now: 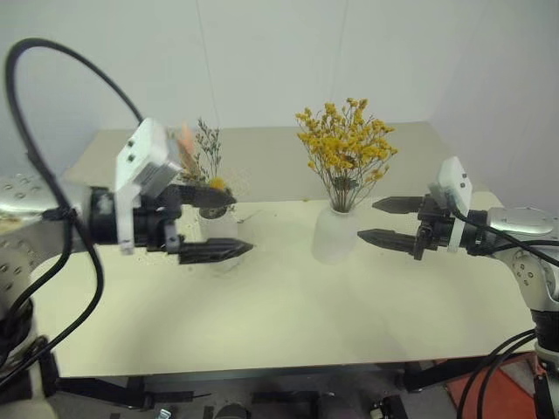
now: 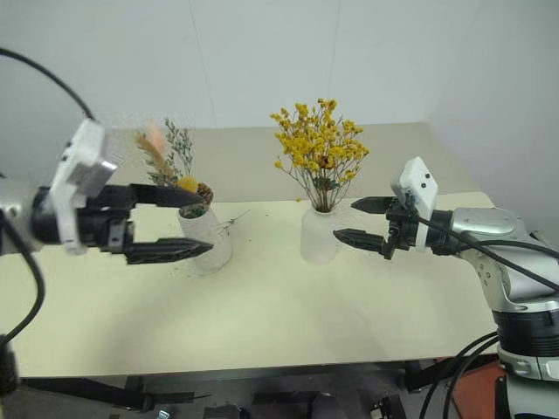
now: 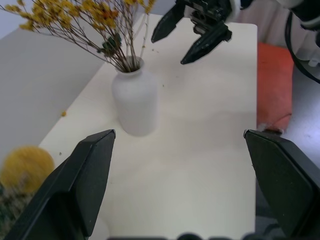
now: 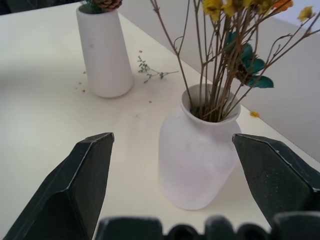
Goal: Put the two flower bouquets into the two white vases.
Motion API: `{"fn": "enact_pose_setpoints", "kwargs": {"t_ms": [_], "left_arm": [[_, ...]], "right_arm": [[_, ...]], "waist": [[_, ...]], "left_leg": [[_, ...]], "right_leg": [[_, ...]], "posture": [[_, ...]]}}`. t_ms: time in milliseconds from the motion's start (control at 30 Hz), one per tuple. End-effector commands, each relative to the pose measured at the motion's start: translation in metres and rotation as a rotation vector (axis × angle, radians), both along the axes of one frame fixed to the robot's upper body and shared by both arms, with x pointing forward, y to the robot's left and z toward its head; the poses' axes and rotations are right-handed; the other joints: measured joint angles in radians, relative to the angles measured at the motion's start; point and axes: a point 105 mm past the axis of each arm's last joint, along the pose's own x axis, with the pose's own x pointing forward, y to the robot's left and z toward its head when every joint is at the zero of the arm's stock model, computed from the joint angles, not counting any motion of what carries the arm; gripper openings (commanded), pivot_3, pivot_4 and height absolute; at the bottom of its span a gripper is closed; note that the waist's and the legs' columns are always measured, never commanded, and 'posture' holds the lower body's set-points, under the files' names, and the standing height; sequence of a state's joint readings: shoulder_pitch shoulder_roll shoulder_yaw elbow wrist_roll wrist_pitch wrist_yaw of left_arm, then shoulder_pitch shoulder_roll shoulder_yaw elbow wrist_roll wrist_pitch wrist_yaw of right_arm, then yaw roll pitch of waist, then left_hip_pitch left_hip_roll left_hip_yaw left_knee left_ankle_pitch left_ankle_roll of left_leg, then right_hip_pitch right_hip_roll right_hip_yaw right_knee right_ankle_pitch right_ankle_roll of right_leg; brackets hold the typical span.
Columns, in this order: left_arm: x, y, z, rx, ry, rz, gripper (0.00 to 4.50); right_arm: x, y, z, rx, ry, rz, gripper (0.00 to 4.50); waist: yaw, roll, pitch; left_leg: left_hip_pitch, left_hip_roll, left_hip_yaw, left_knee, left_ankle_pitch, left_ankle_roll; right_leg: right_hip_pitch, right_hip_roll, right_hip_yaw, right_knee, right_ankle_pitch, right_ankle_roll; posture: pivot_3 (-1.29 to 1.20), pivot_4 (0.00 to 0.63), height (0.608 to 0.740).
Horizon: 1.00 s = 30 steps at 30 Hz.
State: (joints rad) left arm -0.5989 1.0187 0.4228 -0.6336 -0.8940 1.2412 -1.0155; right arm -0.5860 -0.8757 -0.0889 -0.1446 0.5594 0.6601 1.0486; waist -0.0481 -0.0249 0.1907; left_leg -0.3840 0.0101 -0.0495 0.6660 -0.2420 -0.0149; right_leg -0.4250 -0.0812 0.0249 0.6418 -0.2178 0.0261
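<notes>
Left tool (image 2: 170,223) beside cylinder vase (image 4: 103,52), apart, empty.

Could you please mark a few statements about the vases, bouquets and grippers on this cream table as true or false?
1. The bushy mustard-yellow bouquet stands in the round narrow-necked white ceramic vase. True.
2. The mixed dried bouquet with the pine cone lies flat on the cream table. False: it stands in the tapered wide-mouthed white ceramic vase.
3. The right gripper is shut on the yellow stems. False: its jaws are open and hold nothing, beside the narrow-necked vase.
4. The left gripper is open and empty. True.
5. A small loose green sprig lies on the table between the two vases. True.
</notes>
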Motion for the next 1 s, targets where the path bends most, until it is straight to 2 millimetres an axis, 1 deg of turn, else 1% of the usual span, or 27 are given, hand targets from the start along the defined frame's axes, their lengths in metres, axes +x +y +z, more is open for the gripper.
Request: {"fn": "enact_pose_setpoints", "kwargs": {"t_ms": [33, 133, 200, 300, 433, 633, 767, 900, 1000], "left_arm": [[-0.013, 0.018, 0.008, 0.020, -0.114, 0.021, 4.50], [-0.026, 0.030, 0.005, -0.021, -0.130, 0.018, 4.50], [-0.032, 0.040, -0.002, -0.039, -0.122, 0.047, 4.50], [-0.032, 0.054, -0.010, -0.036, -0.117, 0.127, 4.50], [-0.033, 0.070, -0.013, -0.067, -0.123, 0.190, 4.50], [-0.036, 0.081, -0.024, -0.060, -0.085, 0.226, 4.50], [-0.032, 0.088, -0.032, -0.078, -0.051, 0.255, 4.50], [-0.027, 0.086, -0.036, -0.091, -0.052, 0.251, 4.50], [-0.024, 0.084, -0.036, -0.094, -0.054, 0.240, 4.50]], "right_arm": [[-0.003, -0.002, 0.016, -0.024, -0.075, 0.015, 4.47], [-0.004, -0.002, 0.017, -0.036, -0.075, 0.021, 4.47], [-0.006, -0.003, 0.017, -0.045, -0.075, 0.027, 4.47], [-0.006, -0.004, 0.017, -0.054, -0.078, 0.029, 4.47], [-0.004, -0.006, 0.019, -0.067, -0.087, 0.031, 4.47], [-0.005, -0.008, 0.021, -0.082, -0.095, 0.035, 4.47], [-0.008, -0.008, 0.020, -0.087, -0.097, 0.041, 4.47], [-0.010, -0.011, 0.019, -0.091, -0.099, 0.021, 4.47], [-0.012, -0.013, 0.018, -0.095, -0.100, 0.011, 4.47]], "waist": [[0.004, 0.000, 0.000], [0.009, 0.000, 0.000], [0.012, 0.000, 0.000], [0.012, 0.000, 0.000], [0.012, 0.000, 0.000], [0.009, 0.000, 0.000], [0.009, 0.000, 0.000], [0.009, 0.000, 0.000], [0.010, 0.000, 0.000]], "left_leg": [[0.000, 0.001, 0.000, 0.000, 0.000, 0.000], [0.000, 0.002, 0.000, 0.001, 0.000, 0.000], [0.000, 0.003, 0.001, 0.001, 0.000, 0.000], [0.000, 0.003, 0.001, 0.000, 0.000, 0.000], [0.000, 0.004, 0.001, 0.000, 0.000, 0.000], [0.001, 0.004, 0.001, 0.000, 0.000, 0.000], [0.001, 0.004, 0.001, 0.000, 0.000, 0.000], [0.001, 0.004, 0.001, 0.000, 0.000, 0.000], [0.000, 0.004, 0.001, 0.000, 0.000, 0.000]], "right_leg": [[0.000, 0.001, 0.000, 0.000, 0.000, 0.000], [0.000, 0.002, 0.000, -0.001, 0.000, 0.000], [0.001, 0.003, 0.000, -0.001, 0.000, -0.001], [0.001, 0.003, 0.000, -0.001, 0.000, -0.001], [0.001, 0.003, 0.000, -0.001, 0.000, -0.001], [0.001, 0.003, 0.000, -0.001, 0.000, -0.001], [0.001, 0.003, 0.000, -0.001, 0.000, -0.002], [0.001, 0.004, 0.000, -0.001, 0.000, -0.001], [0.001, 0.004, 0.000, -0.002, 0.000, -0.002]], "posture": [[0.00, 0.150, 0.740], [0.00, 0.150, 0.740], [0.00, 0.150, 0.740], [0.00, 0.150, 0.740], [0.00, 0.150, 0.740], [0.00, 0.150, 0.740], [0.00, 0.150, 0.740], [0.00, 0.150, 0.740], [0.00, 0.150, 0.740]]}}
